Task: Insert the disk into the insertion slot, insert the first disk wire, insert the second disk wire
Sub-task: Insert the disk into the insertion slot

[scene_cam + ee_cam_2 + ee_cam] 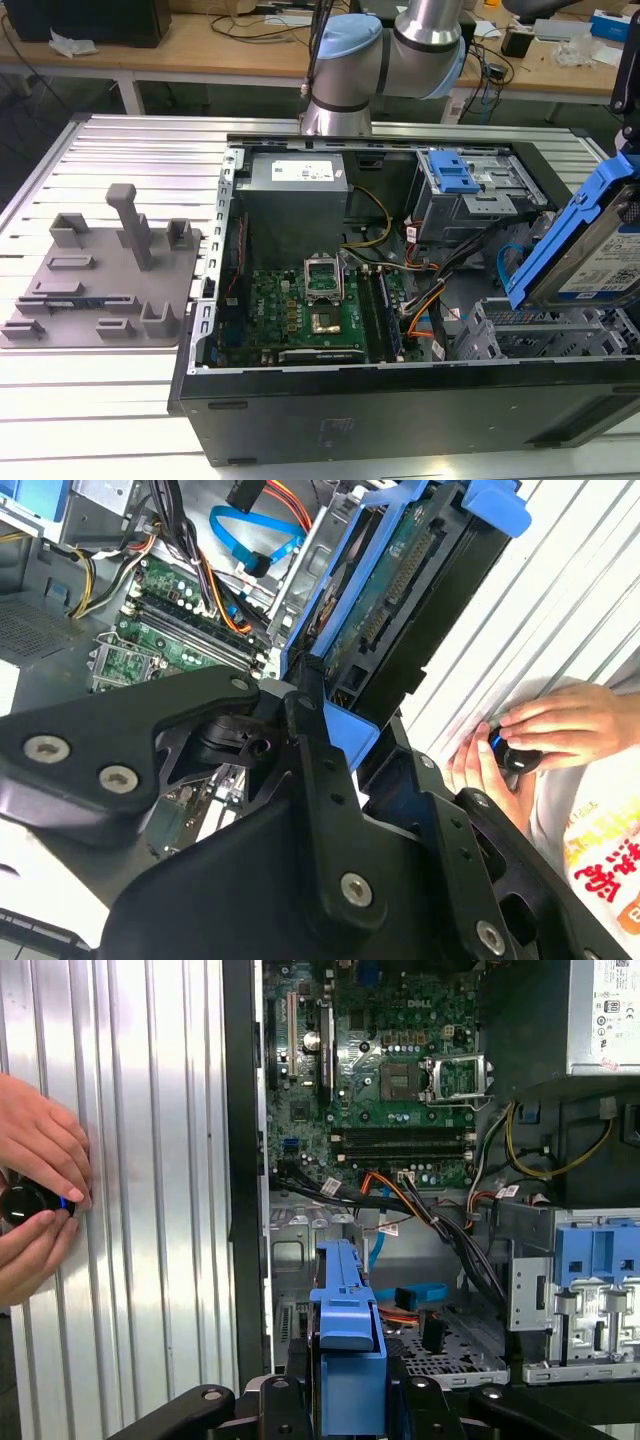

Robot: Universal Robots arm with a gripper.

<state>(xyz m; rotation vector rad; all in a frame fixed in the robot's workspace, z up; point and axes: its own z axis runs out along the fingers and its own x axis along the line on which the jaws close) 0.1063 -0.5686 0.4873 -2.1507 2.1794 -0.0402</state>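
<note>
In the exterior view the disk (585, 250) hung tilted over the insertion slot (540, 335); the second wrist view showed the gripper (330, 705) clamped tight on it (a person's hand (560, 725) nearby), and the first wrist view showed the motherboard (400, 1070) beyond

The computer case (400, 420) lies on the table (90, 400), with a fixture plate (100, 280) beside it at the exterior view's left. The disk (600, 250) hangs tilted above the insertion slot (520, 335) (inside the case, at the exterior view's right).
</note>
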